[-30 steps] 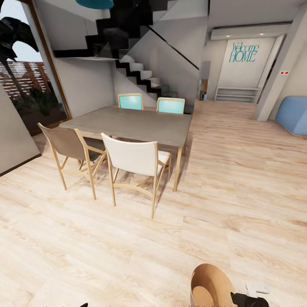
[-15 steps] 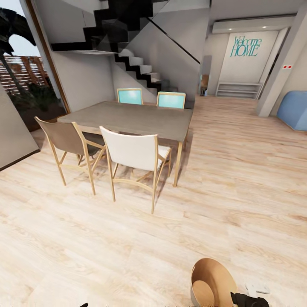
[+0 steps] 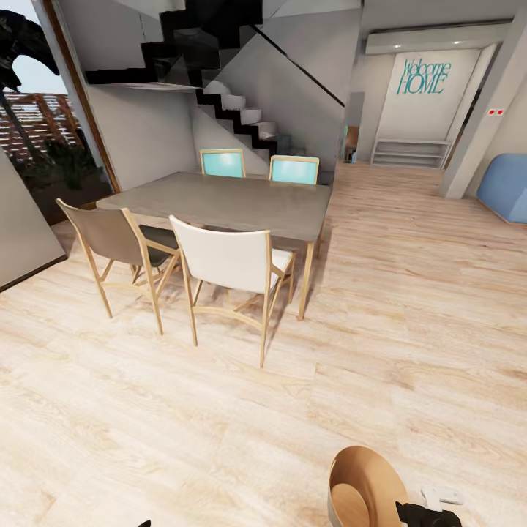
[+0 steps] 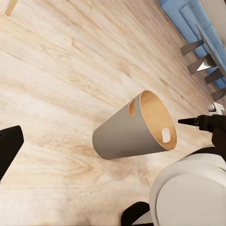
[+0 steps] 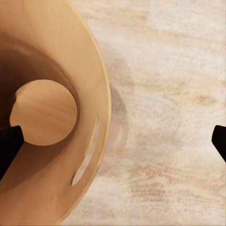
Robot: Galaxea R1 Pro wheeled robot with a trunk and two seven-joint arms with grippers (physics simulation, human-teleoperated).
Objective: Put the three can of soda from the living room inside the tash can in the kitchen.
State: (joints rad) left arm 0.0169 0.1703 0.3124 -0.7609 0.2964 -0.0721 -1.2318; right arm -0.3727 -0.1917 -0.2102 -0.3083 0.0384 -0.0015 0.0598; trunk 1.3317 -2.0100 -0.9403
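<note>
The tash can point(image 3: 364, 487), pale grey outside and brown inside, hangs tilted just above the floor at the bottom of the head view, empty. My right gripper point(image 3: 428, 514) is at its rim. In the right wrist view the right gripper point(image 5: 113, 141) has its fingers wide apart, one black fingertip point(image 5: 9, 146) inside the tash can point(image 5: 52, 108) and the other outside over the floor. The left wrist view shows the tash can point(image 4: 127, 134) from the side, with one finger point(image 4: 8, 147) of my left gripper off to its side and apart from it. The cans of soda are out of view.
Ahead on the left stands a grey dining table point(image 3: 227, 201) with several chairs, the white one point(image 3: 230, 267) nearest. Stairs point(image 3: 241, 117) rise behind it. Light wood floor runs ahead on the right toward a blue sofa point(image 3: 505, 187) and a wall sign point(image 3: 423, 77).
The whole view has shifted slightly, with the table and chairs a little nearer and higher in the picture. The tash can stays at the same place by my right gripper.
</note>
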